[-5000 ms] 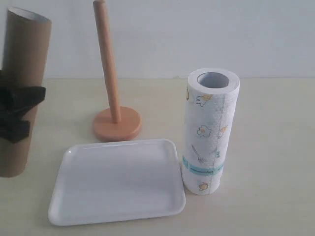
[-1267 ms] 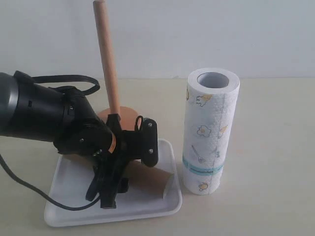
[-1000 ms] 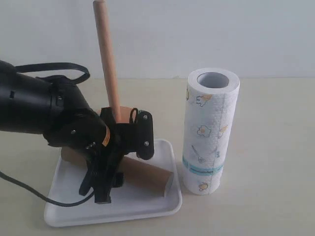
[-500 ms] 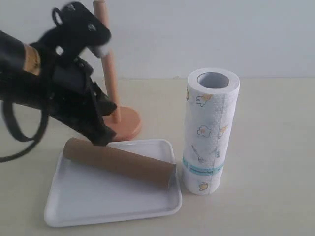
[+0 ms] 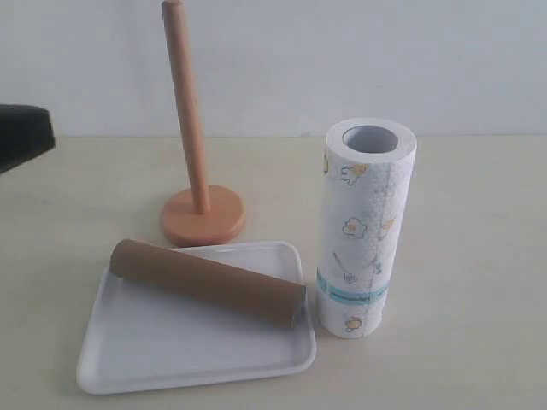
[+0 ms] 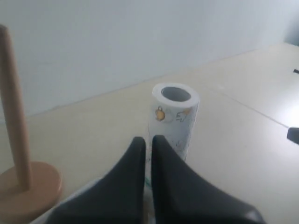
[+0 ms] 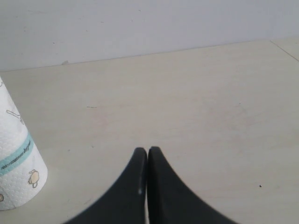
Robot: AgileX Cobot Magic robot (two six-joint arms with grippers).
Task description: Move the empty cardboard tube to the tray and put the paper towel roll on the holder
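**Cardboard tube lies in the tray; towel roll stands on the table beside it**

Nearest in the exterior view is the flat white glossy rectangular tray (image 5: 128,363) with rounded corners and a low rim, resting on the pale cream table (image 5: 466,256). The long plain brown hollow cardboard tube (image 5: 205,282) lies on its side across the tray on a slant. One end is at the tray's far left corner and the other is by the right rim. That right end comes very close to the thick white paper towel roll (image 5: 363,231); whether the two touch cannot be told.

The roll, printed with small yellow cartoon pictures and a teal band, stands upright on the table just beside the tray's right edge, its hollow core open at the top.

Behind the tray's far rim stands the orange-tan wooden holder (image 5: 202,215), a round disc base with a tall thin upright dowel. It is apart from the roll and just clear of the tray.

A black part of the left arm (image 5: 21,137) shows at the left edge of this view, raised and well away from the tray.

In the left wrist view the left claw (image 6: 148,140) has its two black fingers drawn together to a thin slit with nothing between them. The roll and the holder stand beyond it.

In the right wrist view the right claw (image 7: 147,151) has its fingers meeting at the tips, gripping nothing, above the table top, with the lower part of the roll off to one side.

Farthest back is a plain pale wall (image 5: 342,60).
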